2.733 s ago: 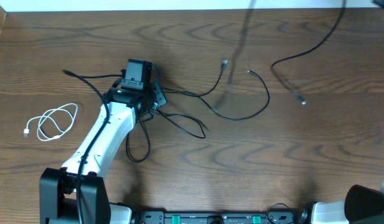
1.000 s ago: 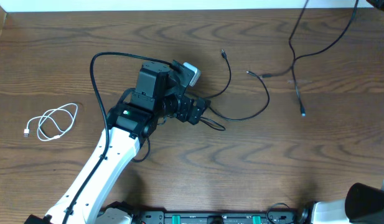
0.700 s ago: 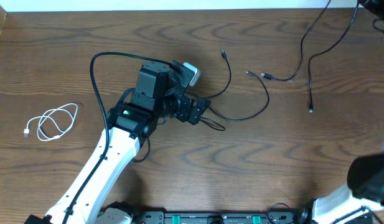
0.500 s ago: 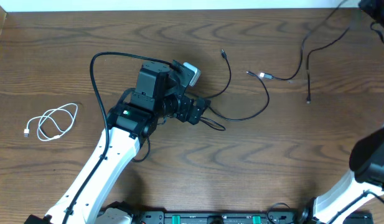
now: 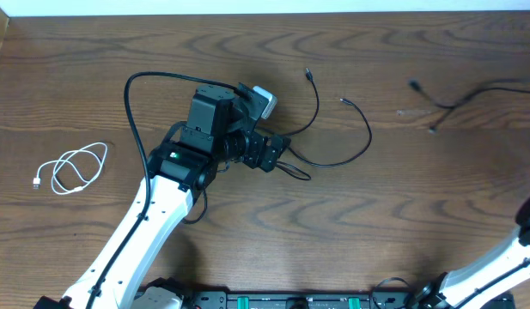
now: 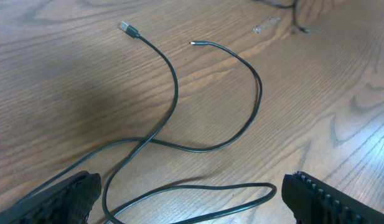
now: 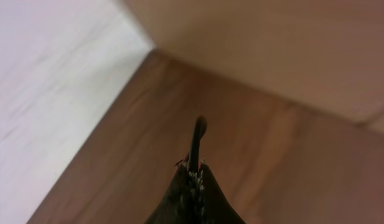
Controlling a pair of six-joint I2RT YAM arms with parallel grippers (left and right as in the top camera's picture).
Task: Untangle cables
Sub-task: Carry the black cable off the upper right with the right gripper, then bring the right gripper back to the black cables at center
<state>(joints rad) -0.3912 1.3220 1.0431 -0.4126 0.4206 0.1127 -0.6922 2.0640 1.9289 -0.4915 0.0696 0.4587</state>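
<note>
A long black cable [image 5: 355, 150] curls across the table's middle, its plug [image 5: 308, 75] pointing away. My left gripper [image 5: 266, 156] hovers open at the near end of that cable. In the left wrist view, a loop of the cable [image 6: 179, 81] lies between the wide-apart fingertips [image 6: 64, 198] without touching them. A second black cable [image 5: 458, 98] stretches off the right edge, apart from the first. In the right wrist view, my right gripper [image 7: 193, 174] is shut on that black cable [image 7: 196, 138], held up near the table's corner. A coiled white cable [image 5: 71, 167] rests far left.
The left arm's own thick black wire [image 5: 129, 103] arches over the table left of its wrist. Part of the right arm [image 5: 518, 253] shows at the lower right corner. A pale wall [image 7: 48, 74] borders the table beyond the right gripper.
The right gripper has drawn its black cable to the right and out of the overhead view; the cable's free end now trails at the far right. The left arm has moved up and sideways.
</note>
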